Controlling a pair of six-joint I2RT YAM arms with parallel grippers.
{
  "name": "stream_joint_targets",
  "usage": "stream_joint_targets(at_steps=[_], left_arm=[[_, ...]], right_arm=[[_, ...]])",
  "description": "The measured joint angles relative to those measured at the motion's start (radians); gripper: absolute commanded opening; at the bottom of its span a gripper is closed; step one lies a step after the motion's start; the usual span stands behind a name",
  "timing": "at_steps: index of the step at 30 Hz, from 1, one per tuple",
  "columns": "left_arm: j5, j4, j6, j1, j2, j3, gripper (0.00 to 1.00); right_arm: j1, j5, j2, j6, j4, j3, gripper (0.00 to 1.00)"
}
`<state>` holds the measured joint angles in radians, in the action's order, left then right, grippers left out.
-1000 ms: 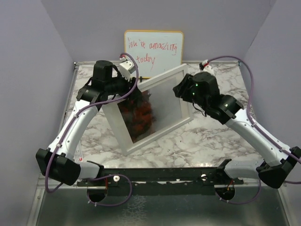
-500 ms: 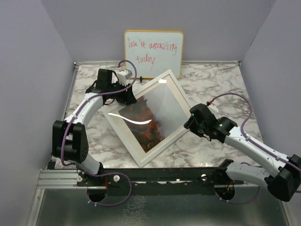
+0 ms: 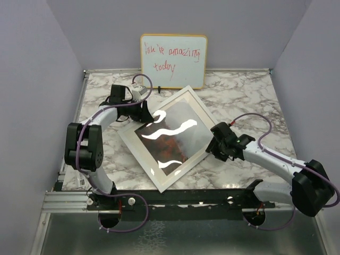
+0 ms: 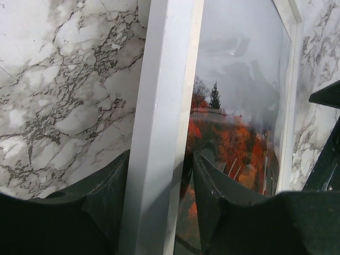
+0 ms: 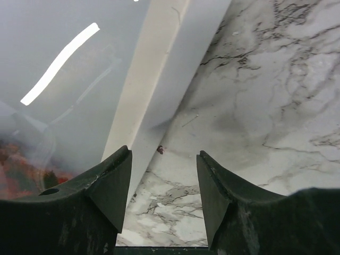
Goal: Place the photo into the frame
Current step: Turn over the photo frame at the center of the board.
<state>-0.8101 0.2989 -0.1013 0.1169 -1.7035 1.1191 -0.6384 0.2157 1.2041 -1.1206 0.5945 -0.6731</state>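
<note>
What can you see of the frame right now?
Large rectangular frame, thin white rim, glossy clear pane streaked with glare. The photo, orange-red trees under grey sky, shows through it. It lies diagonally on the marble table, before the whiteboard. The left gripper clasps its far-left rim; the right gripper stands open at its right edge.

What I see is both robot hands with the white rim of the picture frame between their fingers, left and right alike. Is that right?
Not quite. Only the left gripper has the picture frame rim between its fingers, as the left wrist view shows. In the right wrist view, the right gripper stands open over the bare marble table, with the rim just outside its fingers.
</note>
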Motion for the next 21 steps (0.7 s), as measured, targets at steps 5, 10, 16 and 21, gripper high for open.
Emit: stream_joint_targets(at_steps=[5,10,16,21], left_arm=[[-0.016,-0.013,-0.002,-0.009,-0.039,0.001,0.59],[0.019,-0.022,-0.047,-0.023,-0.06,0.02,0.78],[0.027,-0.023,-0.076,-0.064,-0.068,0.04,0.85],[0.069,-0.057,-0.048,-0.076,-0.068,0.041,0.85]], right_arm=[[0.017,-0.05,0.013,0.025,-0.085,0.023,0.57],[0.039,-0.091,0.039,0.046,-0.136,0.033,0.58],[0.066,-0.127,0.061,0.067,-0.164,0.038,0.58],[0.078,-0.14,0.127,0.095,-0.17,0.037,0.58]])
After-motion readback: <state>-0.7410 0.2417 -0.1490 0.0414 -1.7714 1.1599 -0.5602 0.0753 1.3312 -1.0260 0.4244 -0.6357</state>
